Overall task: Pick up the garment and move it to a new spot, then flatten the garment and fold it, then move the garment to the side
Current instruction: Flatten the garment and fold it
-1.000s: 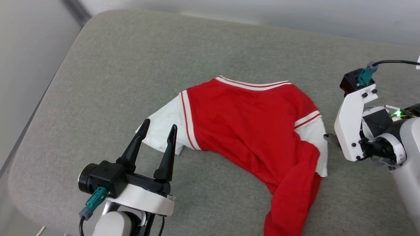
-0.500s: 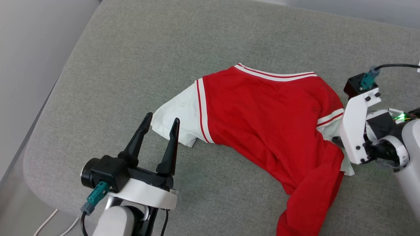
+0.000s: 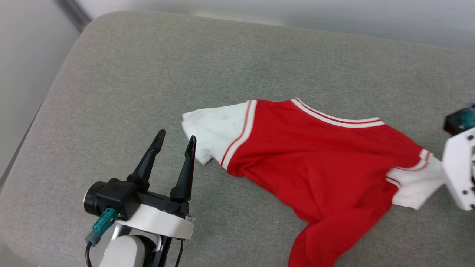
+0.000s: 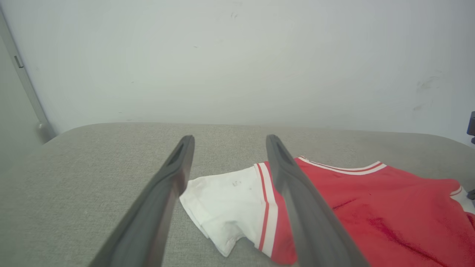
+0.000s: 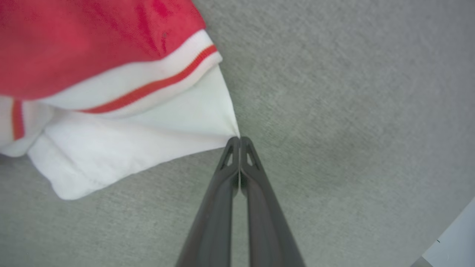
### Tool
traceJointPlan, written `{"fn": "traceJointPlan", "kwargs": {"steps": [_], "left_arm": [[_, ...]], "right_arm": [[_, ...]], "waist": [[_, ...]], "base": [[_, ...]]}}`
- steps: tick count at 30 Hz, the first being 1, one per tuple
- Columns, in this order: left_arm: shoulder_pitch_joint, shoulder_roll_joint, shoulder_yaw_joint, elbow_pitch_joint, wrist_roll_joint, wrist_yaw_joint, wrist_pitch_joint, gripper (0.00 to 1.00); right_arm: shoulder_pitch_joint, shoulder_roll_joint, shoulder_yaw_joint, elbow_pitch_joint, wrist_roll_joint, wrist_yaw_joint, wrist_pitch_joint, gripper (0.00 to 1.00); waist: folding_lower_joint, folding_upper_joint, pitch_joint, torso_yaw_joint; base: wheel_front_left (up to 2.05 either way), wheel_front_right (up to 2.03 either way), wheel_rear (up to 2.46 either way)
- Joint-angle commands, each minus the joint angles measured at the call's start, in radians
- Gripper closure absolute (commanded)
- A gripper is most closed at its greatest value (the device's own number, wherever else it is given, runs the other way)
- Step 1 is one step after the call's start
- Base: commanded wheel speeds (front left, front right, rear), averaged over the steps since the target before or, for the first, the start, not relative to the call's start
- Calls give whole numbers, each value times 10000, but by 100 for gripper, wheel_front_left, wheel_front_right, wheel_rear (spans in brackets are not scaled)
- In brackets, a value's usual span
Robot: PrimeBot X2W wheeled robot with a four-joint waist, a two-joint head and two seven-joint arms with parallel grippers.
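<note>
The red jersey-style T-shirt (image 3: 326, 163) with white short sleeves and red-white striped trim is lying rumpled on the right half of the grey fabric cushion (image 3: 148, 66), plain side up, its lower part running toward the near edge. The right gripper (image 5: 239, 140) is pinching the corner of the right white sleeve (image 5: 122, 148) between clenched fingers, the cloth drawn to a point at the tips. The left gripper (image 3: 176, 135) is poised with fingers spread and empty, just left of the other white sleeve (image 3: 215, 126).
</note>
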State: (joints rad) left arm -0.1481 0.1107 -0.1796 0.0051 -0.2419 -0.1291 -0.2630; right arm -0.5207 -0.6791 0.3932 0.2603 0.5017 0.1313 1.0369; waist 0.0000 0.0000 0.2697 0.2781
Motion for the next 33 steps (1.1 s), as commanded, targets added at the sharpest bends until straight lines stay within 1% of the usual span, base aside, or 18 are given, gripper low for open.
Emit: {"fn": "traceJointPlan", "kwargs": {"steps": [1, 4, 7, 10, 13, 15, 16, 17, 18, 21, 25, 28, 31, 33], "left_arm": [[48, 28, 42, -52, 0, -20, -26, 0], [28, 39, 68, -106, -4, -20, -26, 0], [-88, 56, 31, -119, -29, -20, -26, 0], [-193, 50, -39, -141, -56, -20, -26, 0], [-239, 73, -89, -144, -74, -20, -26, 0], [-275, 89, -85, -130, -66, -20, -26, 0], [-285, 96, -73, -120, -53, -20, -26, 0], [-292, 105, -48, -97, -46, -20, -26, 0], [-285, 126, -17, -70, -36, -20, -26, 0], [-227, 191, 42, -19, -2, -20, -26, 0], [-42, 263, 97, 16, 12, -20, -26, 0], [66, 319, 188, 16, 26, -20, -26, 0], [243, 326, 299, -18, 9, -20, -26, 0], [326, 305, 366, -53, -16, -20, -26, 0]], "right_arm": [[102, -471, 6, -41, -122, -10, -71, 100], [-19, -1283, 105, -14, -374, -10, -211, 100], [-154, -1809, 53, 215, -498, -10, -459, 100], [-260, -2293, 272, 487, -797, -10, -856, 100], [-346, -2516, 600, 778, -950, -10, -1322, 100], [-409, -2522, 742, 1066, -970, -12, -1594, 100], [-473, -2459, 777, 1214, -1007, -12, -1736, 97], [-551, -2337, 769, 1317, -1043, -12, -1949, 11], [-604, -2175, 698, 1479, -1060, -12, -2155, 0], [-671, -1657, 487, 1859, -970, -10, -2662, 0], [-748, -946, -48, 2022, -806, -10, -3664, 0], [-717, -433, -808, 2058, -967, -12, -4588, 0], [-355, 344, -1382, 1702, -929, -9, -5394, 0], [-131, 741, -1866, 1319, -968, -10, -5980, 0]], "waist": [[0, 0, -6, -139], [0, 0, 83, -242], [0, 0, 204, -278], [0, 0, 331, -262], [0, 0, 429, -230], [0, 0, 451, -227], [0, 0, 452, -238], [0, 0, 431, -260], [0, 0, 381, -300], [0, 0, 136, -469], [0, 0, -374, -810], [0, 0, -804, -1136], [0, 0, -1221, -1494], [0, 0, -1462, -1728]], "base": [[0, 0, 0], [0, 0, 0], [0, 0, 0], [0, 0, 0], [0, 0, 0], [0, 0, 0], [0, 0, 0], [0, 0, 0], [0, 0, 0], [0, 0, 0], [0, 0, 0], [0, 0, 0], [0, 0, 0], [0, 0, 0]]}}
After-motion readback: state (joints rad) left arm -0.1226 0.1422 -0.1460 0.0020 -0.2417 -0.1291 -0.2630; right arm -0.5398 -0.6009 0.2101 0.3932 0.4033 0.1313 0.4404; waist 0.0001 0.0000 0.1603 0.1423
